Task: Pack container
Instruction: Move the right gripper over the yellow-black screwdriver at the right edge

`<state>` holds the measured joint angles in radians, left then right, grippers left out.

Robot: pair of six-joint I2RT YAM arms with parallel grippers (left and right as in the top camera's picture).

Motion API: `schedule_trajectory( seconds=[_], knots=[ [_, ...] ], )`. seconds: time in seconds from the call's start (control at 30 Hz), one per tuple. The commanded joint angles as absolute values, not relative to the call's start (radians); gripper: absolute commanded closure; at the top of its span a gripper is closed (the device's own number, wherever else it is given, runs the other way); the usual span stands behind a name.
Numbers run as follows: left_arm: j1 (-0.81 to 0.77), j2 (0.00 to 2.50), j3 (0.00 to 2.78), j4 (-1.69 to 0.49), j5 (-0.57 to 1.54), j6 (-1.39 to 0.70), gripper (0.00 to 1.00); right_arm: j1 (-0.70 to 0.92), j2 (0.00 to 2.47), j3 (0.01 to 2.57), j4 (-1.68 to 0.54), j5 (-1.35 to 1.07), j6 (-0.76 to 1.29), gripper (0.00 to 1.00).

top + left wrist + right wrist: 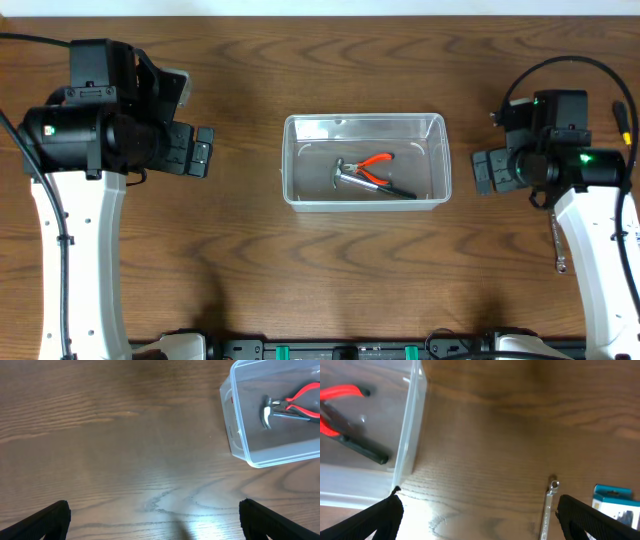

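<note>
The left claw (154, 512) and right claw (480, 507) stand wide and empty, with the container (365, 118) between them holding pliers (376, 161) and a hammer (345, 175).

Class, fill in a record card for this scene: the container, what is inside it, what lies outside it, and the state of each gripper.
container: clear bin, mid-table, no lid on
inside: red-handled pliers and hammer, lying flat together
outside: wrench on the table near the right arm, blue-and-white box beside it
left gripper: open, empty, over bare wood beside the bin
right gripper: open, empty, between bin and wrench
packing: not finished
</note>
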<state>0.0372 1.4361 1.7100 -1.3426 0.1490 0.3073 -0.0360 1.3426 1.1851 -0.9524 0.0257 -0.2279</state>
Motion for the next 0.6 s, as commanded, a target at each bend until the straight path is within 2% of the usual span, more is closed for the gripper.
schedule_trajectory(
  seconds=[0.0, 0.23, 0.4, 0.57],
  knots=[
    [0.033, 1.431, 1.716, -1.346, 0.138, 0.294, 0.02, -0.075, 1.335, 1.276, -0.949, 0.060, -0.197, 0.01],
    [0.033, 1.431, 1.716, -1.345, 0.138, 0.294, 0.02, -0.199, 1.435, 1.536, -1.059, 0.022, -0.266, 0.01],
    [0.033, 1.431, 1.716, -1.340, 0.138, 0.294, 0.02, -0.224, 1.660, 1.877, -1.251, 0.079, -0.293, 0.01],
    [0.033, 1.431, 1.716, -1.338, 0.138, 0.294, 0.02, -0.279, 1.892, 2.177, -1.348, 0.130, -0.255, 0.01]
  ],
)
